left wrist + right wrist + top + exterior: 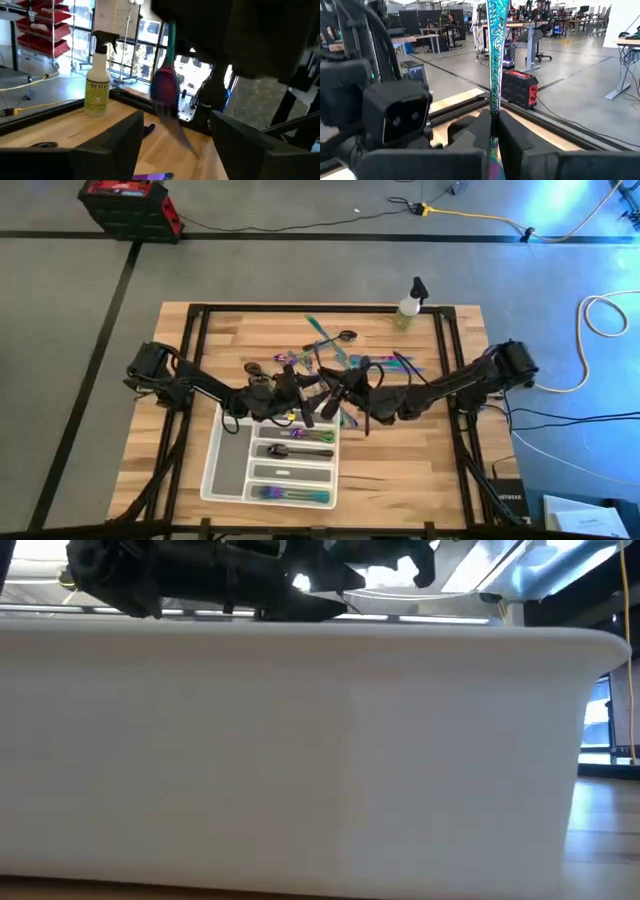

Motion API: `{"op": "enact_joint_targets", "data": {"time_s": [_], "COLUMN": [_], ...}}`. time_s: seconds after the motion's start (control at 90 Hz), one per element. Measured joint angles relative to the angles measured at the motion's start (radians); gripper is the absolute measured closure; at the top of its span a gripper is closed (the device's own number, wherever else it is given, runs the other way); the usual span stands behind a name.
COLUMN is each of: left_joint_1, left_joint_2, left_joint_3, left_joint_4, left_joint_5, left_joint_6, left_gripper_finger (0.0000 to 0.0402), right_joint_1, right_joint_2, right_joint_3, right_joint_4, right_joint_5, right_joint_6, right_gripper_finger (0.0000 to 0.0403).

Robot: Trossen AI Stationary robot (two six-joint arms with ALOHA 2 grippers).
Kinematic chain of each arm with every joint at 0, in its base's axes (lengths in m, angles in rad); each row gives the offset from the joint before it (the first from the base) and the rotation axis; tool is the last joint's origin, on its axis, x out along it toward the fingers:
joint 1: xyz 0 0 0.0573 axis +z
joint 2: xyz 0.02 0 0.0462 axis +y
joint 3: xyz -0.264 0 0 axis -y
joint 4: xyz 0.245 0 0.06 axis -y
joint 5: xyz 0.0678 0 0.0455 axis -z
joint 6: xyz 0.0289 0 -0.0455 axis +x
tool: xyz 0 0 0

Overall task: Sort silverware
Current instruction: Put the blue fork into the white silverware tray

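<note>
While the right claw [492,131] is pinching a slim iridescent teal-and-purple piece of silverware [496,60] by its middle, so that it is standing up between the closed dark fingers, the job in hand looks to be carrying that piece to its slot. At the near side of the wooden bench [420,470], the translucent white compartment tray [222,470] is lying with a few pieces already resting in its right-hand slots, one of them iridescent in the nearest slot [290,494]. Just beyond the tray's far edge both claws are meeting near the middle of the bench, the left claw [172,132] facing the held piece with its fingers spread wide and gripping nothing; the purple end of the utensil is hanging in front of it.

To do this well, the right arm should be keeping its pinch firm, since a thin metal handle can pivot or slip. It should be settled which end is which before choosing a slot; I cannot tell fork from spoon here. The left arm should be staying clear of the path.

Farther back, the loose pile of silverware [345,355] is lying scattered, and the small spray bottle [409,306] is standing at the far edge.
</note>
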Motion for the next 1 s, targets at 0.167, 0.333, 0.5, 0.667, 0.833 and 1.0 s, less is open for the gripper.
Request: {"op": "enact_joint_targets", "data": {"time_s": [0.167, 0.333, 0.5, 0.667, 0.833, 1.0], "left_joint_1": [0.009, 0.010, 0.012, 0.018, 0.024, 0.022], "left_joint_2": [0.000, 0.000, 0.000, 0.000, 0.000, 0.000], "left_joint_3": [0.000, 0.000, 0.000, 0.000, 0.000, 0.000], "left_joint_4": [-0.001, -0.002, -0.004, -0.024, -0.034, -0.032], "left_joint_5": [0.041, 0.043, 0.042, 0.044, 0.044, 0.044], "left_joint_6": [-0.004, -0.036, -0.048, -0.072, -0.076, -0.075], "left_gripper_finger": [0.0187, 0.0194, 0.0220, 0.0230, 0.0232, 0.0266], "right_joint_1": [0.000, 0.000, 0.000, 0.000, 0.000, 0.000], "right_joint_2": [0.012, 0.012, 0.012, 0.012, 0.012, 0.012], "right_joint_3": [0.000, 0.000, 0.000, 0.000, 0.000, 0.000], "right_joint_4": [0.014, 0.024, 0.025, 0.024, 0.024, 0.021], "right_joint_5": [-0.029, -0.030, -0.031, -0.032, -0.032, -0.043], "right_joint_6": [0.001, 0.000, 0.000, 0.000, 0.001, 0.001], "right_gripper_finger": [0.0400, 0.0400, 0.0400, 0.0400, 0.0400, 0.0400]}}
